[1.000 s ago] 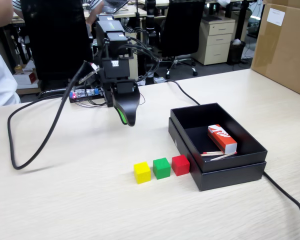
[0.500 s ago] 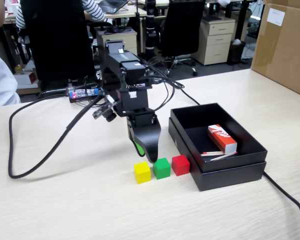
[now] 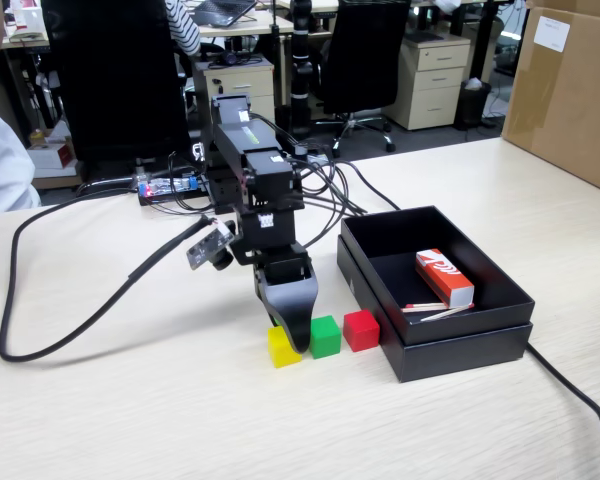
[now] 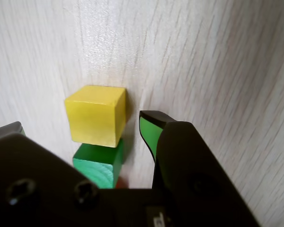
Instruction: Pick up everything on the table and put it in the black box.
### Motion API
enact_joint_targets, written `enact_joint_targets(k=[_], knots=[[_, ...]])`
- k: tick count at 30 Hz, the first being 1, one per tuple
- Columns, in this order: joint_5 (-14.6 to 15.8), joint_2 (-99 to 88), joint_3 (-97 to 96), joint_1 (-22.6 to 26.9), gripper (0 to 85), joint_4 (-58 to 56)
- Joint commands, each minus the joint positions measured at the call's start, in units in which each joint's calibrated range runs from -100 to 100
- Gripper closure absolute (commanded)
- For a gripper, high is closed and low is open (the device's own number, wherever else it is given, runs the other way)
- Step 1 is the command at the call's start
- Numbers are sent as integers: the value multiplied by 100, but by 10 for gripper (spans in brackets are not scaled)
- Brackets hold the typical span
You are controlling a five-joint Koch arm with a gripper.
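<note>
Three small cubes sit in a row on the pale wood table: yellow, green, red. The black box stands just right of the red cube. My gripper hangs low at the yellow and green cubes, its tip close to the tabletop. In the wrist view the gripper is open. The yellow cube lies between the fingers, close to the green-padded right finger but apart from it. The green cube lies behind it, nearer the palm. A sliver of red shows beneath.
A red-and-white carton and thin sticks lie inside the box. A big brown cardboard carton stands at the back right. Black cables loop over the table's left, and another runs past the box's right corner.
The arm has swung forward and to the right in the fixed view and come down, from well behind the cubes to right over the yellow and green ones.
</note>
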Motion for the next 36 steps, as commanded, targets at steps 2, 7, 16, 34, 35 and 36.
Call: enact_joint_targets(k=[2,7,16,34,35,36], knots=[[-5,114,715,-20,384,-123],[24,366,924,-20,408,-304],[171,504,987,-83,682,-330],[518,-4717,-853,684,846,-624],[542,-4901,-917,801,846,-624],[571,-5061,-971,972,847,-624]])
